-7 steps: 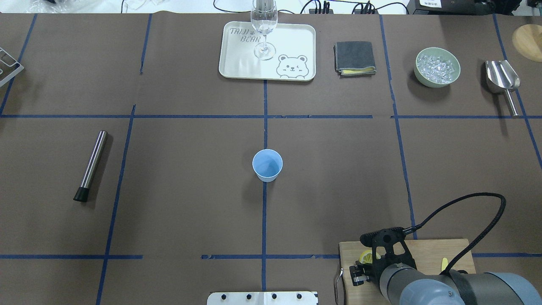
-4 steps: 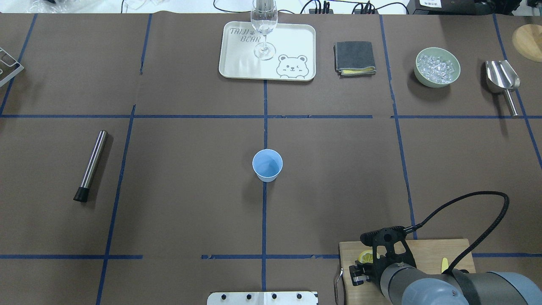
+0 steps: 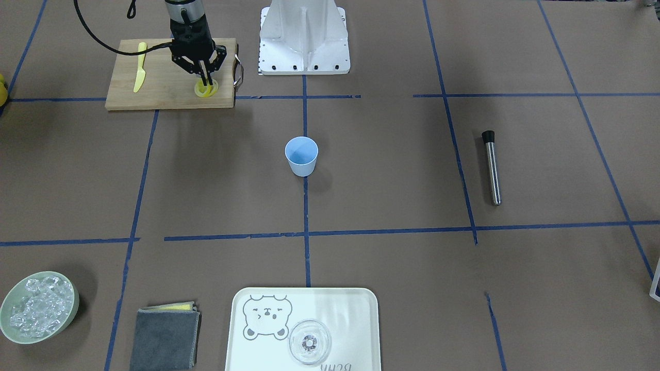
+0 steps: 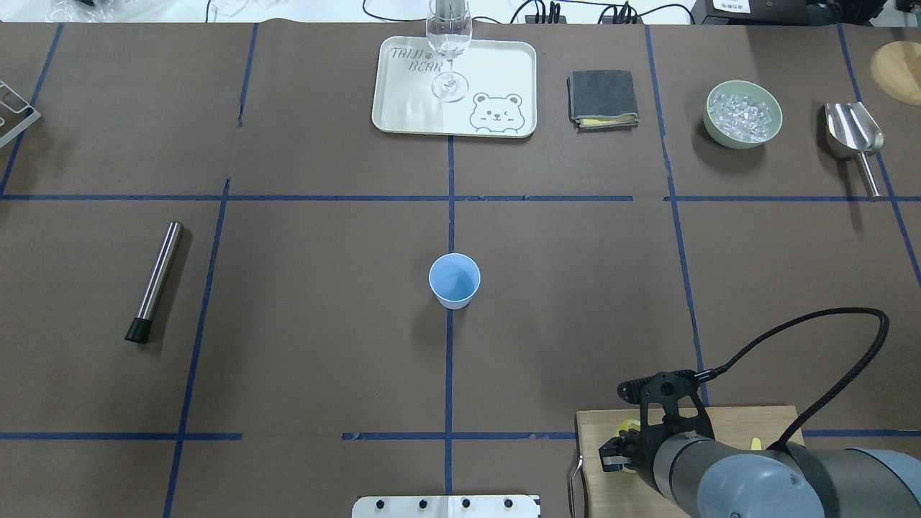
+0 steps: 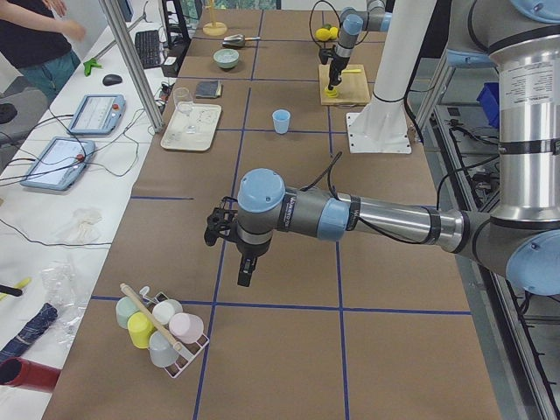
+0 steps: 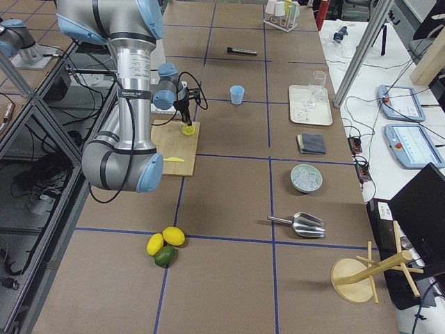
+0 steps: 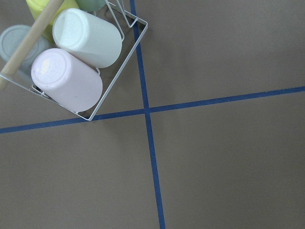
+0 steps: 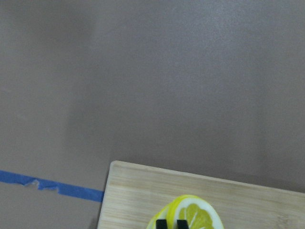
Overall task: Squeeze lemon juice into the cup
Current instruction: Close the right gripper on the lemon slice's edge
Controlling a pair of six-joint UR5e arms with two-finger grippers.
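The brown tabletop point(image 4: 324, 324) is crossed by a grid of blue tape lines. The small light-blue tapered cup point(image 3: 301, 154) is plain. The thin round lemon slice point(image 8: 200, 214) shows a yellow rind and pale segmented flesh. The cream rectangular tray point(image 4: 496, 72) bears a grey bear outline and grey lettering.

Most of the view was taken up by the brown bench point(image 8: 152, 71), plain and evenly lit, slightly darker toward the upper left. A strip of blue tape point(image 8: 47, 186) ran across its lower left, a little frayed, ending at the edge of a wooden board point(image 8: 257, 205). The pale board, with its rounded corner, filled the bottom of the view out to the right edge. On the board at the bottom edge sat the lemon slice point(image 8: 202, 213), yellow rind around pale segmented flesh, only its upper part visible. The tool point(image 8: 172, 223) showed as two black fingertips point(image 8: 162, 223) set close together against the slice's left part, a thin strip of yellow between them.
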